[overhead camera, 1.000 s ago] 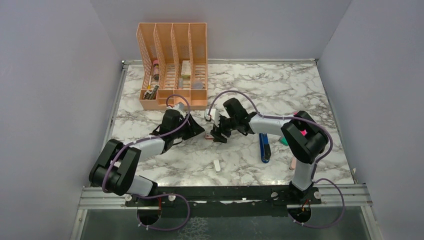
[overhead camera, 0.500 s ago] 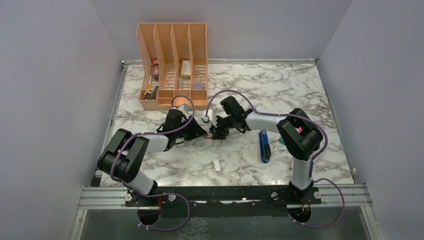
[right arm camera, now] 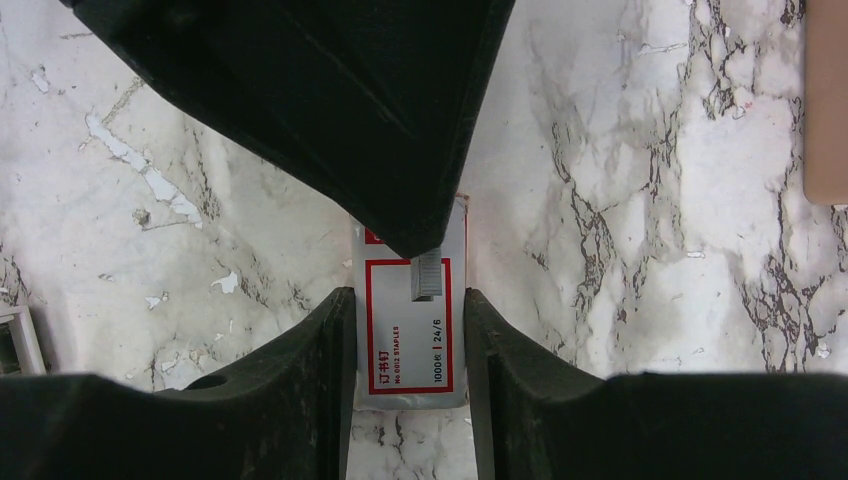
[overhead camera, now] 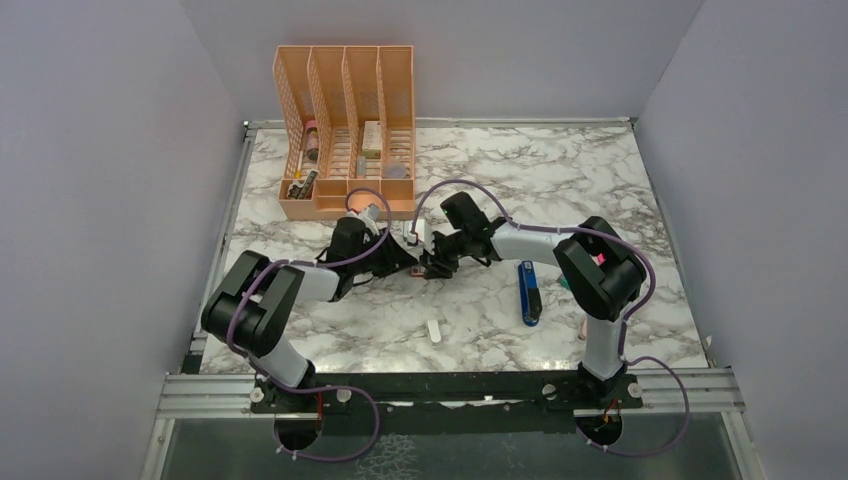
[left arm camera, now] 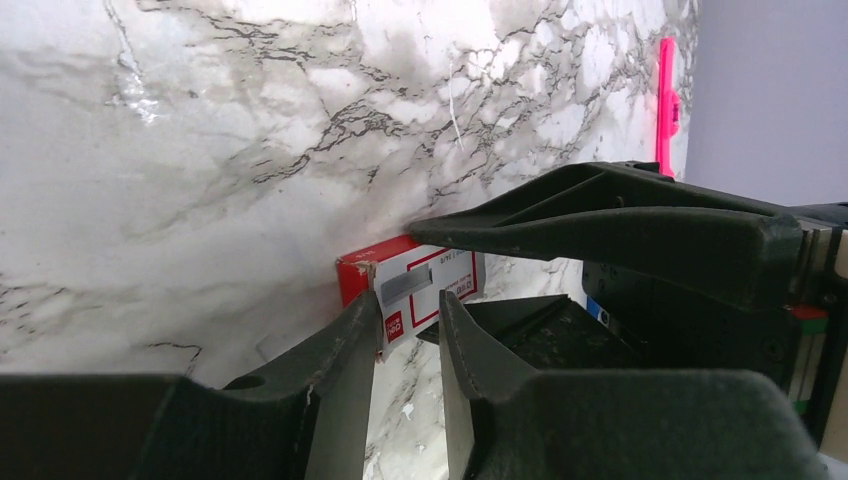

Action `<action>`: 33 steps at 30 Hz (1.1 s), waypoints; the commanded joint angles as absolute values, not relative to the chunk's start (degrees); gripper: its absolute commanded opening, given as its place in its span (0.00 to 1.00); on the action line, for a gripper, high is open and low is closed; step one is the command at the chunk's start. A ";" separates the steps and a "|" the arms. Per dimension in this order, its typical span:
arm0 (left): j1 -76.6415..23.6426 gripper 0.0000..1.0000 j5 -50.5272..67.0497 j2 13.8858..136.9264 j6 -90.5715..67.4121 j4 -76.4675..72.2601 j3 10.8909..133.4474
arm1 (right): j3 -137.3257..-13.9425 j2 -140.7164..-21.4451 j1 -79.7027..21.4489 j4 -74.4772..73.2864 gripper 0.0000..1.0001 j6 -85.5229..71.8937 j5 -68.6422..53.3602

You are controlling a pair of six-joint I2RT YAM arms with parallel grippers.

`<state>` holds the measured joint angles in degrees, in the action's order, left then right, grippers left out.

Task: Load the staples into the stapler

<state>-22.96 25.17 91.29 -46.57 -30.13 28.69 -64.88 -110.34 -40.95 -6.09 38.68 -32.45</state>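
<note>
Both hands meet tip to tip near the middle of the marble worktop (overhead camera: 560,180): the left hand (overhead camera: 408,262) comes in from the left and the right hand (overhead camera: 433,264) from the right. A small reddish box of staples (overhead camera: 413,271) shows just under their tips; grip on it not readable from above. The blue stapler (overhead camera: 529,293) lies flat, apart to the right beside the right arm; an orange file rack (overhead camera: 345,130) stands back left, and a small white piece (overhead camera: 433,330) lies nearer the front.
</note>
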 commanded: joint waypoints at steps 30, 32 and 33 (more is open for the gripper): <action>-23.37 0.35 18.97 89.52 -50.75 -35.85 23.03 | -65.57 -110.73 -41.48 -8.77 0.46 38.36 -31.38; -23.51 0.34 19.90 90.42 -50.04 -35.93 23.80 | -65.57 -110.81 -41.50 -8.83 0.46 38.41 -31.38; -23.55 0.33 20.30 90.72 -49.76 -35.94 24.16 | -65.57 -110.85 -41.53 -8.87 0.46 38.35 -31.38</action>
